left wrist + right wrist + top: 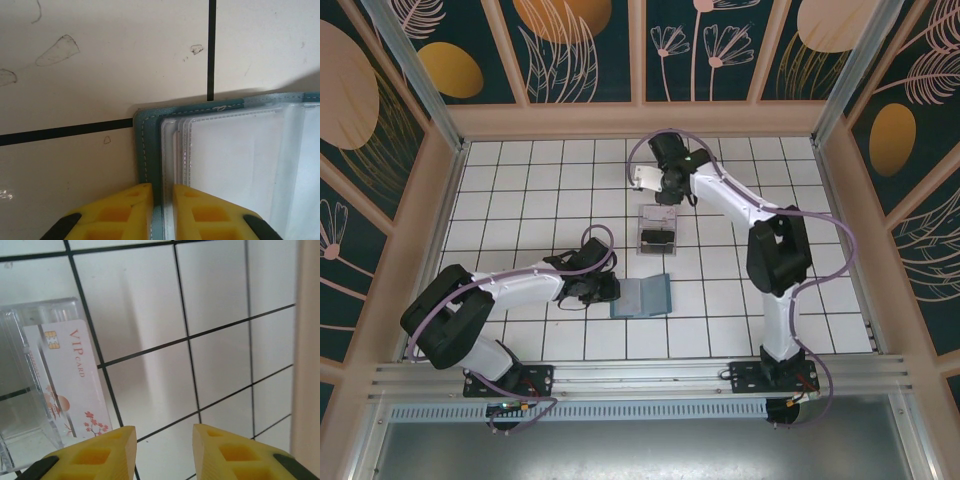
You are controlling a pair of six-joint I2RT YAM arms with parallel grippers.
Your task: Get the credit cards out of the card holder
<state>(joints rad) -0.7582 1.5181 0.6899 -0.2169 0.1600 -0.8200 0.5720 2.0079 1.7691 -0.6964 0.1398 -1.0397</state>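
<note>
Wearing white shells (pixel 520 283) between black joints (pixel 778 255), trailing purple cables (pixel 851 252), and carrying yellow fingers (pixel 95 452) with square hollows.

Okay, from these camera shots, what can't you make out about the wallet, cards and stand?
- Left wrist view: the teal-blue bifold card holder runs off the right and bottom edges. Its cloudy clear sleeves hide whether any cards are inside.
- Top view: the dark card in the clear plastic slotted stand is too small to read.
- Right wrist view: the frame cuts off the stand's left side, and the small print on the pale VIP card is blurred.

card holder (pixel 642 296) before stand (pixel 658 228), card (pixel 70 371) in stand
</note>
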